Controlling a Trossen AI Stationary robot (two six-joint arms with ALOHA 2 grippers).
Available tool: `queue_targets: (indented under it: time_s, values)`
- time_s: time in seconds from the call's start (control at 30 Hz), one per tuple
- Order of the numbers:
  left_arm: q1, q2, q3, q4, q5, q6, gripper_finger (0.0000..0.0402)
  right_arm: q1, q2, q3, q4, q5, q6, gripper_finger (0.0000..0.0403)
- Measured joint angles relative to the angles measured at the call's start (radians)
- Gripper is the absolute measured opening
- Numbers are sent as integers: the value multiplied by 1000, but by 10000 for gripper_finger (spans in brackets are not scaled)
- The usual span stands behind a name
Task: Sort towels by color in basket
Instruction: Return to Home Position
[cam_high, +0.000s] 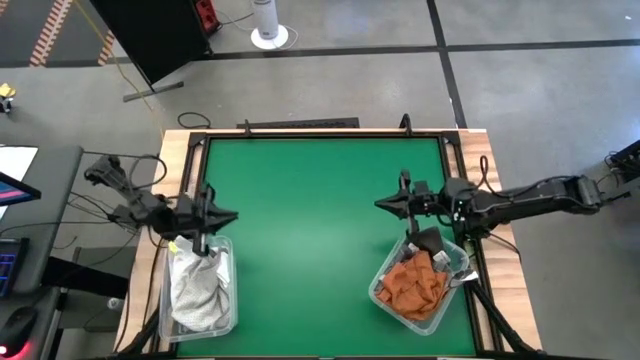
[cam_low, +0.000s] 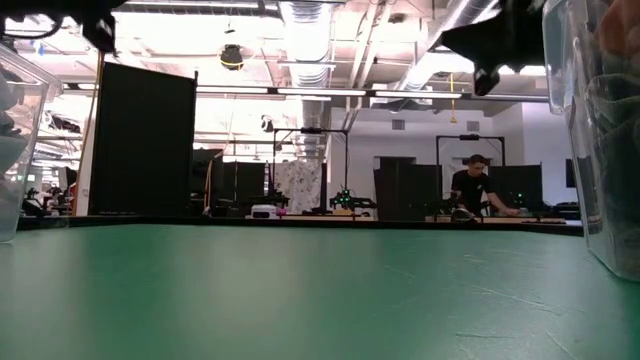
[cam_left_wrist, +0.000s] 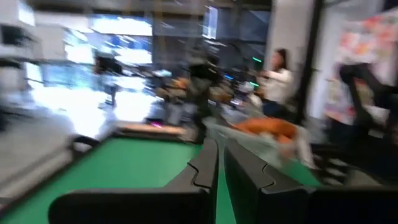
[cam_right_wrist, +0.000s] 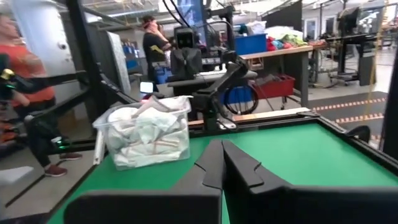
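Towels (cam_high: 195, 290) of white and grey fill the left bin (cam_high: 234, 300) at the table's near edge, and rust-orange towels (cam_high: 412, 283) fill the right bin (cam_high: 378, 296). Just beyond, the left gripper (cam_high: 228, 215) hangs above its bin's far end and the right gripper (cam_high: 385, 203) just past its own. Both have their fingers pressed together, holding nothing. Farther out spreads the green mat (cam_high: 320, 160). Trouble would likely come from a low retreat: a wrist or cable clipping a rim could shove a bin or drag cloth out.

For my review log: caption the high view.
Left gripper by left bin, white towels; right gripper by right bin, rust towels.
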Motion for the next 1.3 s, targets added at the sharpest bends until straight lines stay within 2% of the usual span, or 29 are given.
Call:
queue_targets:
  time_s: [0.1,0.2,0.47,0.83,1.03,1.3]
  values:
    - [14,2,-45,-1,103,-62,16,21,-24,-55,44,0,2,22]
    - [27,-5,-83,3,150,-92,15,38,-48,-115,130,2,3,26]
    - [38,-8,-166,64,179,-97,15,55,-99,-262,283,28,3,24]
    - [39,-8,-289,129,204,-181,15,61,-108,-263,293,30,0,28]
    - [39,-9,-284,111,210,-177,15,39,-107,-263,288,54,-7,28]
    - [104,-9,-174,24,194,6,15,-59,-111,-250,293,61,-15,36]
